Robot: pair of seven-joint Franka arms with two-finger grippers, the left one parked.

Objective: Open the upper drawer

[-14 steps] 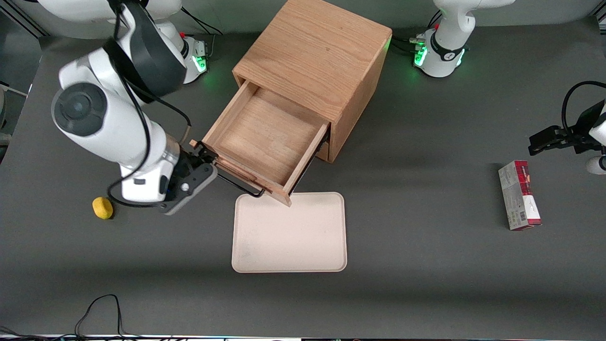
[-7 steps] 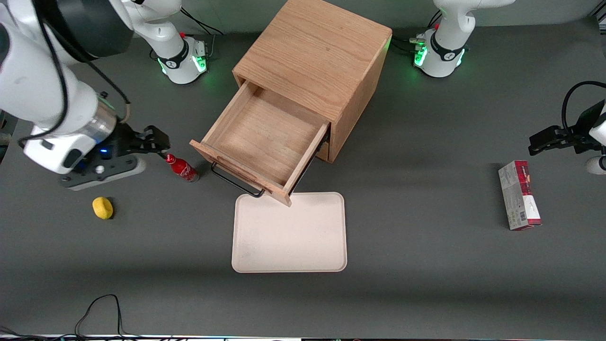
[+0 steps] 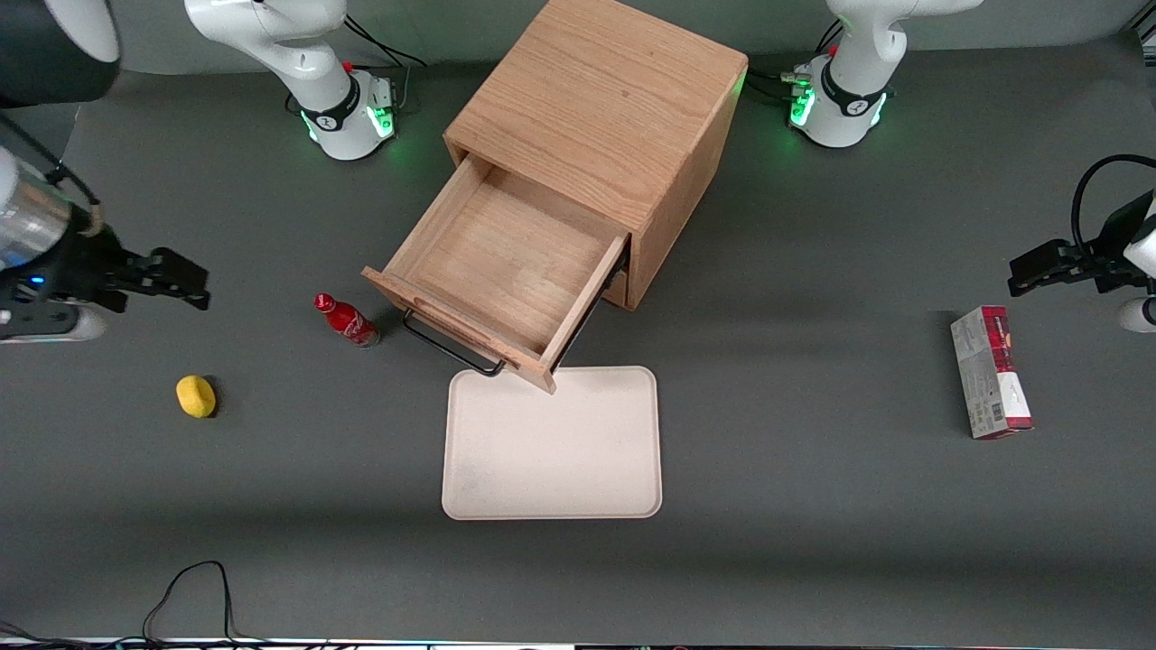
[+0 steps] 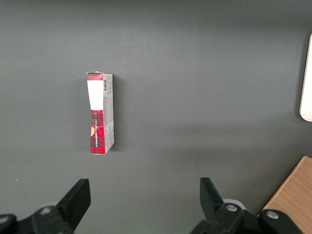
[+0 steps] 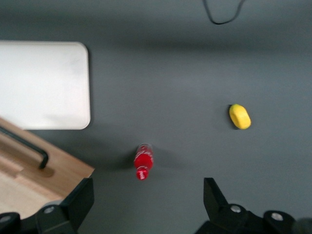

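i note a red bottle (image 3: 347, 320) standing on the table (image 3: 813, 506) at centre left of the front frame, just beside the near corner of the upper drawer (image 3: 506, 266), apart from the wood. a yellow lump (image 3: 196, 396) lies lower left of the frame, nearer the camera than the bottle and well apart from it. a pale tray (image 3: 552, 443) sits flat at lower centre, its upper edge just under the drawer's front corner. a red and white carton (image 3: 990, 371) lies at the right of the frame, toward the parked arm's end.

the drawer stands pulled well out of the cabinet (image 3: 601, 104), at centre frame, its inside bare. its black handle (image 3: 452, 348) hangs free on the front panel, nothing gripping it. i see nothing between the handle and the bottle except bare table.

the gripper (image 3: 185, 284) is at the left edge of the front frame, level with the drawer front, well apart from the handle and toward the working arm's end. it points almost straight down, wrist raised off the table. in the wrist view its fingers (image 5: 80, 200) are spread wide with nothing between them; the bottle (image 5: 143, 162), the lump (image 5: 240, 117), the tray (image 5: 44, 85) and the drawer's corner (image 5: 58, 170) lie below.
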